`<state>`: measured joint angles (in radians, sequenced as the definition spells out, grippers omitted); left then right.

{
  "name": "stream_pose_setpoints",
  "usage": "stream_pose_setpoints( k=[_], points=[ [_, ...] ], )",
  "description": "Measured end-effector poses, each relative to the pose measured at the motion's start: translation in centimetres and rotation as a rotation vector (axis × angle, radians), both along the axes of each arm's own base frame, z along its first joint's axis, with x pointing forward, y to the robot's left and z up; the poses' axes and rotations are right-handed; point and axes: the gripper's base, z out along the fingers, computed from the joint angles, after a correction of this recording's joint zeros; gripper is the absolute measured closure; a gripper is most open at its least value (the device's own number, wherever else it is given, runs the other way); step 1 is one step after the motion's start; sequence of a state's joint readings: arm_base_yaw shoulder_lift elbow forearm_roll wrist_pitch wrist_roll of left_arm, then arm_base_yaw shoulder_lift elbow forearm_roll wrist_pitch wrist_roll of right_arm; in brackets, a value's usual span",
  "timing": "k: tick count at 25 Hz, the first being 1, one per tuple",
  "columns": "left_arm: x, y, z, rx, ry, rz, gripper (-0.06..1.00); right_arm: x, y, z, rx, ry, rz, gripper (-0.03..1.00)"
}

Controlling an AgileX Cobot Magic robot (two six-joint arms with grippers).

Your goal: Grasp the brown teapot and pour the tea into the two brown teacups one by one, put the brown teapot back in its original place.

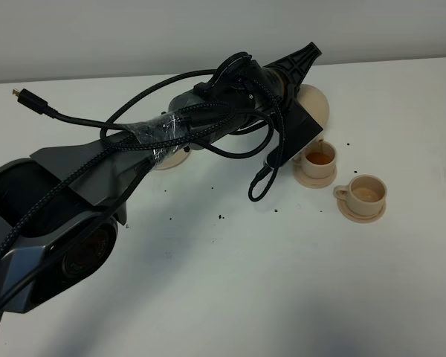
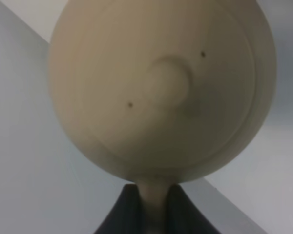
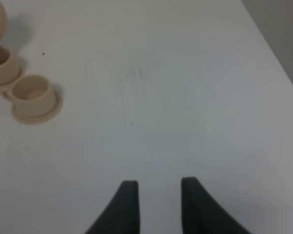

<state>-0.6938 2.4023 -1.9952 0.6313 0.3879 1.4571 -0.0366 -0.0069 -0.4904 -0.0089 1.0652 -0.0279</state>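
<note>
Left pincer (image 2: 151, 191) clamped on thin handle (image 2: 151, 202) of teapot (image 2: 78, 73), pot hanging tilted just ahead of it, tipped over near cup (image 1: 311, 171), tea (image 1: 321, 157) showing inside. Risks: overfill onto tabletop (image 1: 230, 282) if the tilt lasts too long; lid (image 2: 168, 87) sliding off at this tilt; handle twisting in grip. Far cup (image 1: 366, 195) just beyond, drips likely on the way over. Right pincer (image 3: 155, 187) apart, empty, cups well off.

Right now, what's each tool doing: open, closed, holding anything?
Left tool: closed on the brown teapot, gripping its handle.
Right tool: open, holding nothing.
</note>
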Motion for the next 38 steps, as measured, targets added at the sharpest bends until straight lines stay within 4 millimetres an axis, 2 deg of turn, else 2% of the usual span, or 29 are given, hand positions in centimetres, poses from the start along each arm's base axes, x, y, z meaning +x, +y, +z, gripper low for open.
stream_pose_setpoints(
  k=[38],
  points=[
    [0.21, -0.18, 0.32, 0.036, -0.06, -0.057, 0.79, 0.0, 0.0, 0.0, 0.0, 0.0, 0.0, 0.72]
  ],
)
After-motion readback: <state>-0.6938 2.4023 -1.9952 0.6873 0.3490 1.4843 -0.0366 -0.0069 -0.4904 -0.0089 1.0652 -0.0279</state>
